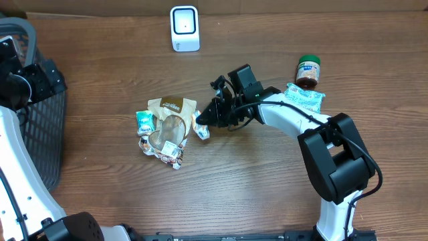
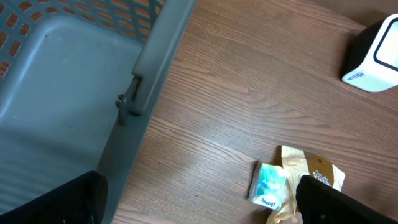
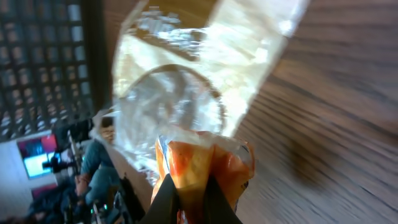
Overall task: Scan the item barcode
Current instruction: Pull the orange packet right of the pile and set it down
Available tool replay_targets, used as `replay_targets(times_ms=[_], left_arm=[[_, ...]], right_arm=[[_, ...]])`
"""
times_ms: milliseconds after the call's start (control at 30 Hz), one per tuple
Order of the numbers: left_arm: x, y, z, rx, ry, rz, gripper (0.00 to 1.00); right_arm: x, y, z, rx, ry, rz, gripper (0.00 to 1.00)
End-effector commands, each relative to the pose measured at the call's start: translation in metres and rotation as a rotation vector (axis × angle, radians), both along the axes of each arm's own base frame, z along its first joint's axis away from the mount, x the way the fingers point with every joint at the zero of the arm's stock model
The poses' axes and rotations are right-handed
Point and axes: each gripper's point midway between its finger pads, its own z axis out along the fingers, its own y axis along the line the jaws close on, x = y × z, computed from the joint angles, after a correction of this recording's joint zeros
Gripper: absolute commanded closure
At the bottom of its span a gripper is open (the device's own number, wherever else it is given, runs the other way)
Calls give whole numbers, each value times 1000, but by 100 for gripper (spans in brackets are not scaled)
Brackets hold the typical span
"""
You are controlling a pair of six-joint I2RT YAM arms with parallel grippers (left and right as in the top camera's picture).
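The right gripper [image 1: 208, 120] pinches the small packet [image 1: 202, 131] in the middle of the table [image 1: 267, 194], just right of the pile [image 1: 167, 127]. The scanner [image 1: 184, 28] stands at the far side, slightly left of it. The left gripper [image 2: 199, 208], spread, is at the basket [image 2: 74, 93], much farther away.

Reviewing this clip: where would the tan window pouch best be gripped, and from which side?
Probably its flat sealed top edge, from the scanner side: the tan window pouch lies on the table, and small packets crowd its other edges. The right end effector is shut on an orange packet.
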Motion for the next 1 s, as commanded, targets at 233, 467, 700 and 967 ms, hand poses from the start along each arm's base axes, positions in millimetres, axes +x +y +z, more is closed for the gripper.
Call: replay_targets(times_ms=[233,467,700,967], left_arm=[[2,-1,10,-1,-29,1,0],[2,-1,10,-1,-29,1,1],[2,-1,10,-1,-29,1,0],[2,-1,10,-1,-29,1,1]], right_arm=[[9,-13,-31,-117,23,-88,96],[13,-28,-40,-156,52,-122,79],[23,-72,-47,-197,117,-191,69],[33,-123,-42,-359,99,-174,58]])
